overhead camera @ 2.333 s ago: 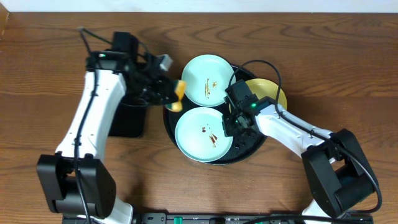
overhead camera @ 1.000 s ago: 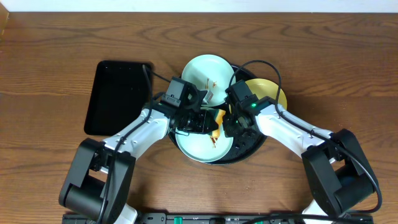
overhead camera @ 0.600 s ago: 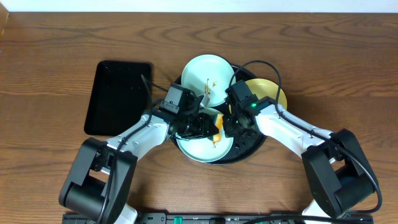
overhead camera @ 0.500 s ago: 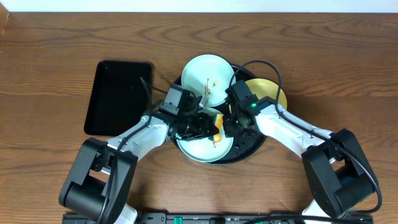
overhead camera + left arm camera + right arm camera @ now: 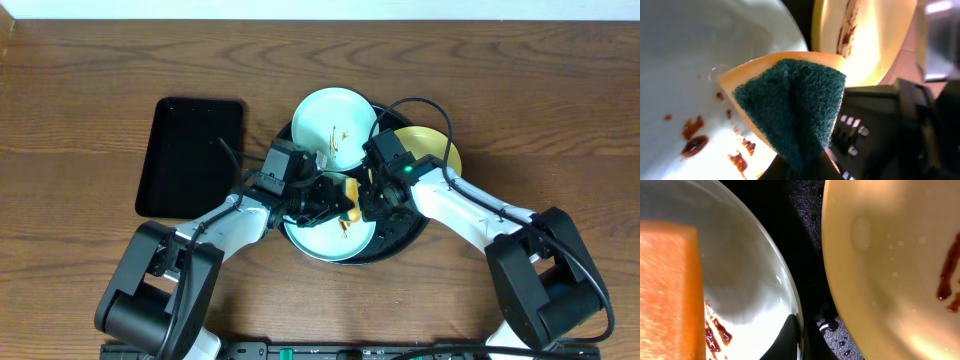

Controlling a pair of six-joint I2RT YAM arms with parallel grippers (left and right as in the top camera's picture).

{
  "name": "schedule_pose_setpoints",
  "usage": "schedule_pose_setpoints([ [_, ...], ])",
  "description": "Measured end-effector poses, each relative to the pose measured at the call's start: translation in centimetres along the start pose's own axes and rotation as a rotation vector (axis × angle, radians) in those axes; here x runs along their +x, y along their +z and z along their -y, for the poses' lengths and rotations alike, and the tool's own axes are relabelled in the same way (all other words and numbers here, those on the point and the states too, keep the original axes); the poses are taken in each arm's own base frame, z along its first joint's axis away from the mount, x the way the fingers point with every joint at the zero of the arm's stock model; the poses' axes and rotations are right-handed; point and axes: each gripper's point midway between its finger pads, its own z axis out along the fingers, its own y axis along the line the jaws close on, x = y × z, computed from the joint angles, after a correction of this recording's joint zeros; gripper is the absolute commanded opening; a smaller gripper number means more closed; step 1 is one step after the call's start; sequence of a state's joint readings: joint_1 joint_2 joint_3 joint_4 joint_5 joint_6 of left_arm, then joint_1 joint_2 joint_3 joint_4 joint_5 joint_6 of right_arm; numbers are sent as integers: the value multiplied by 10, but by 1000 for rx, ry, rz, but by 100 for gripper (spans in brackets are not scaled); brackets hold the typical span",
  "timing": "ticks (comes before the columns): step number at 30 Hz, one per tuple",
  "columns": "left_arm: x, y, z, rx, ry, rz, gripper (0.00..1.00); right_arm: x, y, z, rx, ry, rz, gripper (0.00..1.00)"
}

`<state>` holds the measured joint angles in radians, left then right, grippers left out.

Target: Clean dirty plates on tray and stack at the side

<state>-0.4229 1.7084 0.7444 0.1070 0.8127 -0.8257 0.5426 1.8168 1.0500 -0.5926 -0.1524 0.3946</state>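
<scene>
Scrubbing the near mint plate [image 5: 312,236], at six o'clock on the tray [image 5: 405,238]: the left tool [image 5: 340,203] is clamped on the sponge [image 5: 790,105] above brown smears. The right tool [image 5: 374,207], fingers together, seems to pinch that plate's three o'clock rim. The next move likely calls for pressing down and wiping across the smears.

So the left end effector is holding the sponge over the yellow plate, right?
No. The left end effector holds the sponge over the near mint-green plate, not the yellow plate; the overhead view shows it.
</scene>
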Motion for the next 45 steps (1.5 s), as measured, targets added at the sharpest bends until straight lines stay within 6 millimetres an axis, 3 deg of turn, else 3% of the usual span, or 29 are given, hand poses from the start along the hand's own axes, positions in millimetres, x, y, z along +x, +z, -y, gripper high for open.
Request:
schedule_pose_setpoints([
  [12,19,16,-4,-50,-2,-23,7,1,0,0,2,1,-4,1],
  [21,22,28,-27,-105,-42,-43,7,2,-1,1,4,2,-12,1],
  [27,23,35,-25,-82,-50,-83,8,3,-1,1,5,2,-14,1],
  [33,21,26,-34,-95,-81,-109,7,4,-1,0,0,4,-19,1],
  [40,12,-2,-56,-120,-165,-120,7,4,-1,-1,-8,15,-20,1],
  [45,17,-11,-64,-131,-157,-149,8,3,-1,-5,-28,13,-19,1],
])
